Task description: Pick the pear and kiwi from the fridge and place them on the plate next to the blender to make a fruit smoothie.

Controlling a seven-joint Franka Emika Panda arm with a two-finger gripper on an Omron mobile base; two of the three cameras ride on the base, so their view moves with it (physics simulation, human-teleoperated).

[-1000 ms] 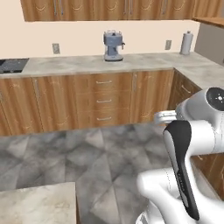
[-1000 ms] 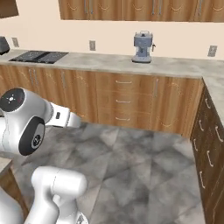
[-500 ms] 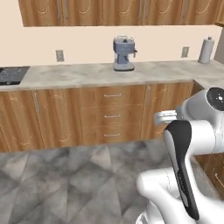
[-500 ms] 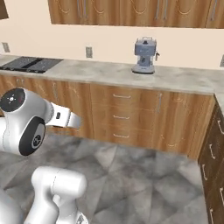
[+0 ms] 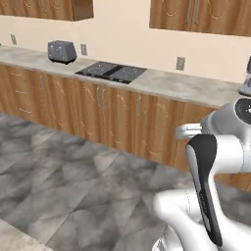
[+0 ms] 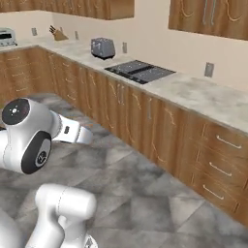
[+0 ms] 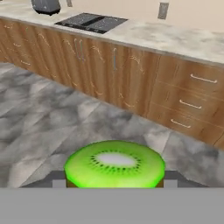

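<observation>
You face a long counter point(image 5: 186, 86) over wooden cabinets point(image 6: 160, 131), above a grey stone floor point(image 5: 73, 181). A black cooktop point(image 5: 112, 71) is set into the counter, and a grey toaster point(image 5: 62, 51) stands on the counter just beyond the cooktop's far end. In the hand view your pincer point(image 7: 114, 177) is clamped on the kiwi point(image 7: 114, 165), green cut face showing, held over the floor in front of the cabinets.

My arm point(image 5: 215, 162): glossy white rounded shells, a black inset panel along one link, dark circular joint caps.
</observation>
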